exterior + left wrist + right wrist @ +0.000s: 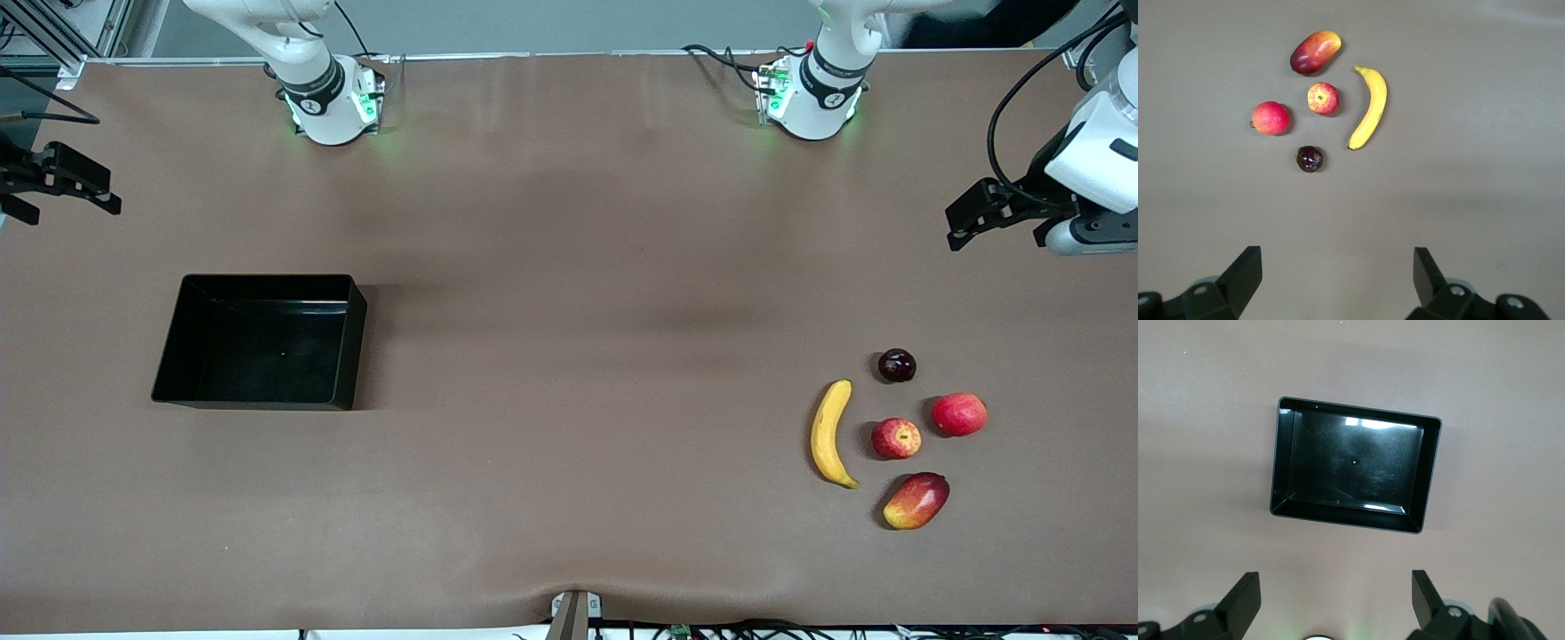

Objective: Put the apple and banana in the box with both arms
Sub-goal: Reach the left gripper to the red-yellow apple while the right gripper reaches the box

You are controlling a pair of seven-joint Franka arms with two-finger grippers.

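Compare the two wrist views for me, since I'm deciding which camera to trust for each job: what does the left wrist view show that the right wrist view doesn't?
Only the left wrist view shows the fruit: the banana, the apple, a mango-like fruit, a plain red fruit and a dark plum-like fruit, grouped on the table. Only the right wrist view shows the box, empty. Both show brown tabletop and their own arm's open tool, left tool and right tool, holding nothing.

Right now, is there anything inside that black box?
No fruit is in the box; its glossy black floor shows bare in the right wrist view. The apple and banana lie on the table.
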